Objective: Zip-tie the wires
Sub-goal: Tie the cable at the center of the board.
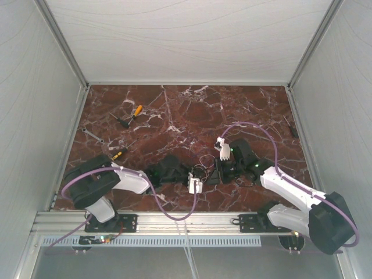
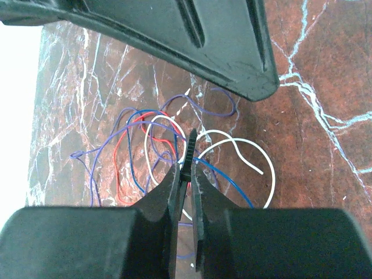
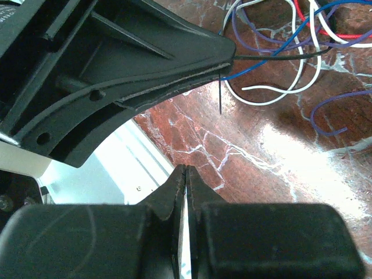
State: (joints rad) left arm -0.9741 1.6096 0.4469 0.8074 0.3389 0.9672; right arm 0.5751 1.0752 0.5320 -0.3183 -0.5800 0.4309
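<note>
The wires are a loose tangle of thin white, blue, red and purple strands on the marble; they also show in the right wrist view and as a faint tangle in the top view. My left gripper is shut on a black zip tie that stands up from its tips over the tangle. In the right wrist view the zip tie runs from the left gripper's finger into the wires. My right gripper is shut and empty, just beside the tangle. Both grippers meet at table centre.
An orange-handled tool lies at the back left, a second one near the left arm, and a metal wrench by the left wall. The table's near edge rail shows below the right gripper.
</note>
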